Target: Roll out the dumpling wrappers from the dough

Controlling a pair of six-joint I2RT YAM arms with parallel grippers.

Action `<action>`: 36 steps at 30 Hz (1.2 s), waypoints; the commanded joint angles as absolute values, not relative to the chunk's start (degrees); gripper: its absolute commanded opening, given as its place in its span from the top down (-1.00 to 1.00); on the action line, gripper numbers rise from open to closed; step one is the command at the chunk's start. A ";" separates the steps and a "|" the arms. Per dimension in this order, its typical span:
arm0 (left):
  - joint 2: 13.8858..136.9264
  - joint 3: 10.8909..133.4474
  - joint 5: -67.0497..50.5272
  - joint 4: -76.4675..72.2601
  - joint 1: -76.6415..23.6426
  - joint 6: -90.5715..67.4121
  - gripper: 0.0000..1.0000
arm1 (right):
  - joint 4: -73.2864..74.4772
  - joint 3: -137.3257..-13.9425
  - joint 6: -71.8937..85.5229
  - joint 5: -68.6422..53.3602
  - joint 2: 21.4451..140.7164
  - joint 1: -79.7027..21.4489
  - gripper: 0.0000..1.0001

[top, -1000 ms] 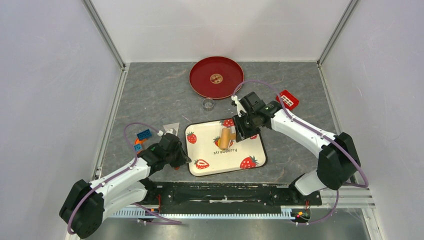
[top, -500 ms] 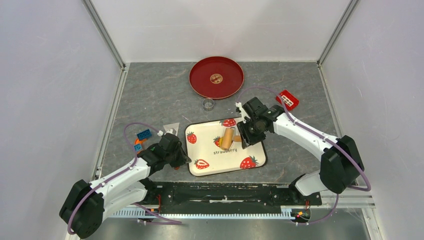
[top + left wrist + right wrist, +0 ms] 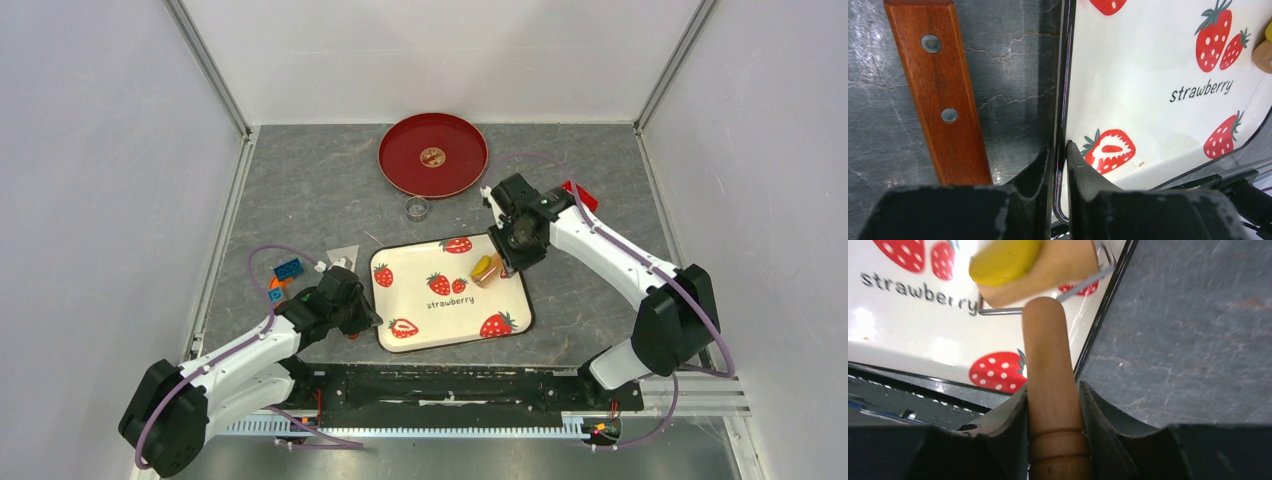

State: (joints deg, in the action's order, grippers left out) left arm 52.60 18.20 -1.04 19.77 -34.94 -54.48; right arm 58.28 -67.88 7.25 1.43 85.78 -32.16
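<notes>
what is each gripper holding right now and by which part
The right gripper holds the wooden roller by its handle. The left gripper pinches the strawberry tray by its left rim.

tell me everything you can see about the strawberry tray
A rectangular tray with rounded corners, glossy white inside with a thin dark rim, printed with red strawberries and the word strawberry. It lies flat on the grey table, slightly askew, between the two arms. The left gripper pinches its left rim. The right gripper holds a wooden roller with a yellow lump over the tray's right end; whether that touches the tray is unclear.
</notes>
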 commanded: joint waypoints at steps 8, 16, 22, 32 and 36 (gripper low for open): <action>51.18 18.19 1.27 22.45 -34.37 -55.02 0.95 | 56.12 -76.90 4.12 0.19 87.71 -32.08 1.00; 49.84 18.06 0.94 22.46 -34.41 -54.67 0.74 | 55.88 -78.50 1.67 -6.99 85.54 -32.68 1.00; 47.60 18.62 0.26 22.19 -34.37 -53.27 0.37 | 55.77 -79.29 -2.02 -10.63 84.96 -34.89 1.00; 40.47 22.52 1.12 25.39 -34.55 -48.58 -0.01 | 53.57 -78.34 -5.80 -12.55 85.48 -39.25 1.00; 39.25 26.12 0.67 25.45 -35.08 -44.39 -0.03 | 52.80 -77.22 -7.81 -12.99 85.69 -40.72 1.00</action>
